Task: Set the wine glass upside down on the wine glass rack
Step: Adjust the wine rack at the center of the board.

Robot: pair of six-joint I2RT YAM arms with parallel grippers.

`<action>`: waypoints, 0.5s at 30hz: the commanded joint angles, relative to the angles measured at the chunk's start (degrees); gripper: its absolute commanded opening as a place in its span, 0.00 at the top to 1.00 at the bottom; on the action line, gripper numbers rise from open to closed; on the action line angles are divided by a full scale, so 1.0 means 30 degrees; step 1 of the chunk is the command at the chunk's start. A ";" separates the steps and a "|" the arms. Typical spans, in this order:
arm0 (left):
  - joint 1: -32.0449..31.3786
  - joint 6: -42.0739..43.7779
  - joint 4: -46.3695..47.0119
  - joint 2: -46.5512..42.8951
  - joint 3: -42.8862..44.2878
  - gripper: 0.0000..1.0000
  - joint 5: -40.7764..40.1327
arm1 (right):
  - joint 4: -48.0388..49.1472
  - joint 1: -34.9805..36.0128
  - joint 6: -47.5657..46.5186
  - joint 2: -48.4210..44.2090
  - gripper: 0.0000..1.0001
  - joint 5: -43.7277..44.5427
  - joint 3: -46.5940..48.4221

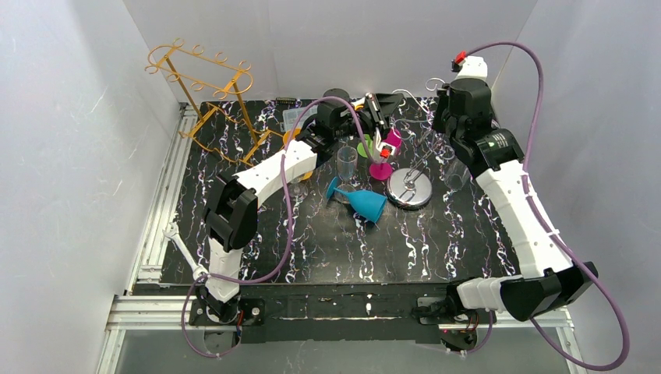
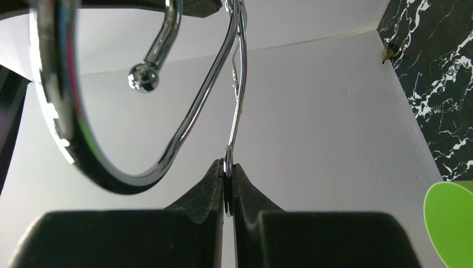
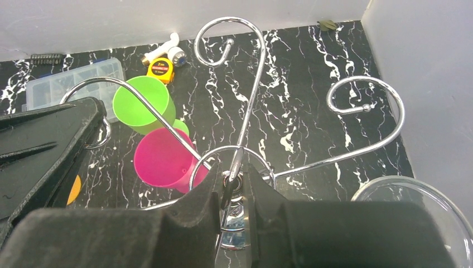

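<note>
I see the black table with white marble streaks [image 1: 327,249]. Toward its far side, near the middle, stands the shiny silver wire wine glass rack with a round base [image 1: 411,189]. Both my arms reach out to it, and no glass hangs on it yet. The clear wine glass with a thin stem [image 1: 347,160] stands upright on the table, a little left of the rack, and nothing holds it. A blue plastic wine glass [image 1: 365,202] lies on its side just on the near side of it. A pink plastic glass [image 3: 164,159] and a green plastic glass [image 3: 142,103] sit close to the rack on its left. My right gripper [image 3: 233,178] is clenched on the rack's middle post. My left gripper [image 2: 228,167] is pinched tight on one thin wire arm of the rack. So I think the step now is making the rack steady in a good spot. To do it well, I should move both arms slowly and together, so the thin wire does not bend or slip. I should hold the base flat and not bump the glasses. Then one gripper must let go to fetch the clear glass.
</note>
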 commanded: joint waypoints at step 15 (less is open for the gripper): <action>0.0296 -0.0557 0.2991 -0.3089 -0.2106 0.37 -0.1243 | -0.0117 0.0466 -0.0245 0.0548 0.99 -0.2852 0.0851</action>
